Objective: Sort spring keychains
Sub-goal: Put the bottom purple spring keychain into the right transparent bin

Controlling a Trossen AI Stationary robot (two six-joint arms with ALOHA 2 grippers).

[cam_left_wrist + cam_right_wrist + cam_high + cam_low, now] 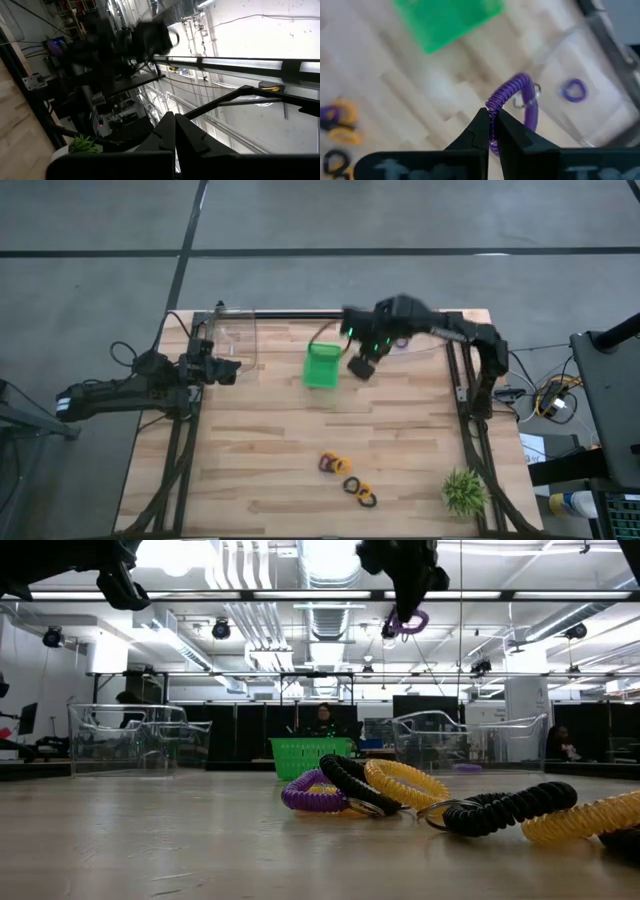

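My right gripper [358, 368] hangs high over the table's far part, just right of the green basket [322, 366], shut on a purple spring keychain [512, 95]. This keychain also shows in the low view [408, 622], under the fingers. Several more spring keychains, purple [315, 792], black [360, 783] and yellow [410, 783], lie in a heap on the table near its front edge [345, 475]. One more purple keychain [574, 90] lies inside a clear bin. My left gripper [232, 370] is shut at the far left, holding nothing. My right gripper pinches the purple keychain's coil [493, 111] between its two fingertips. The fingers come from above, pointing steeply down. The loop hangs below the fingers, lifted well clear of the table, with a small metal ring [521, 101] on it.
Two clear bins stand at the far edge, one left [235, 332] and one right [425, 340]. A spiky green plant [465, 492] stands at the near right corner. Bare wood lies between the basket and the heap of keychains.
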